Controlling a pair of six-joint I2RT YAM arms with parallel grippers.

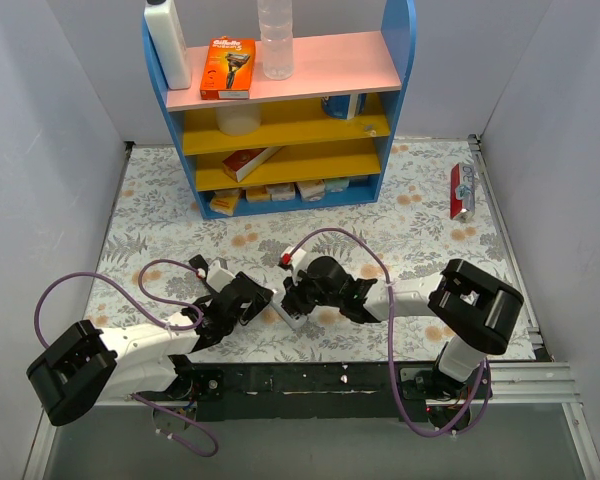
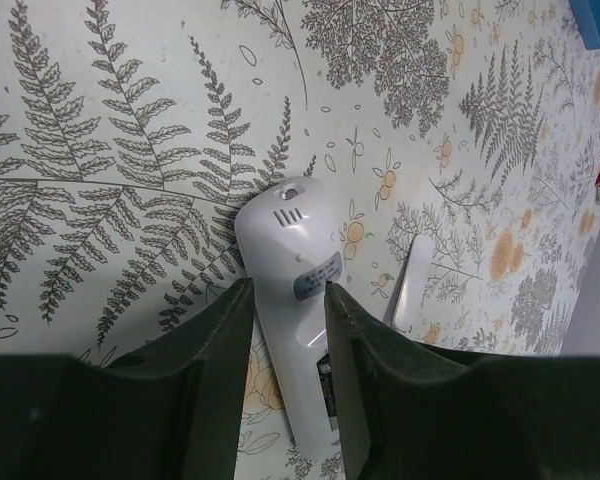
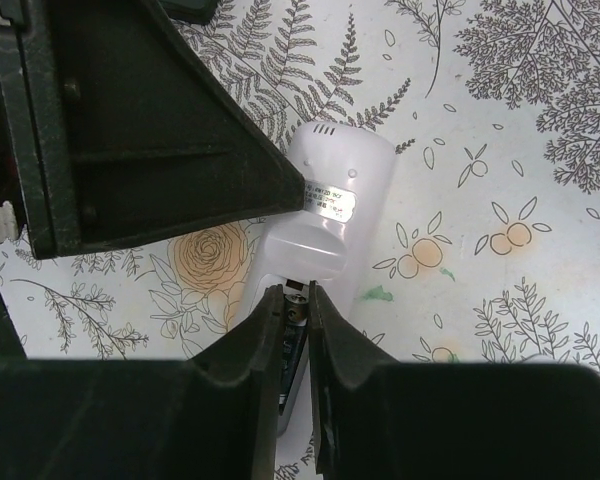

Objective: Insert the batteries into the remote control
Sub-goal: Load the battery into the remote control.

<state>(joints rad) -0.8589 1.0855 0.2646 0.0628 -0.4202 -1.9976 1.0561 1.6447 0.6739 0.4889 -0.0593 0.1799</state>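
Note:
The white remote control (image 2: 285,230) lies back-up on the floral table with its battery bay open. My left gripper (image 2: 285,300) straddles it, one finger pressed on each side. A dark battery (image 2: 326,385) lies in the bay. In the right wrist view my right gripper (image 3: 288,295) is shut on a slim dark battery (image 3: 293,325) at the bay of the remote (image 3: 330,215). In the top view both grippers, the left (image 1: 242,300) and the right (image 1: 298,298), meet over the remote (image 1: 288,318). The loose white battery cover (image 2: 410,280) lies just right of the remote.
A blue shelf unit (image 1: 280,120) with an orange razor box (image 1: 227,68) and bottles stands at the back. A red packet (image 1: 462,190) lies at the far right. White walls close in both sides.

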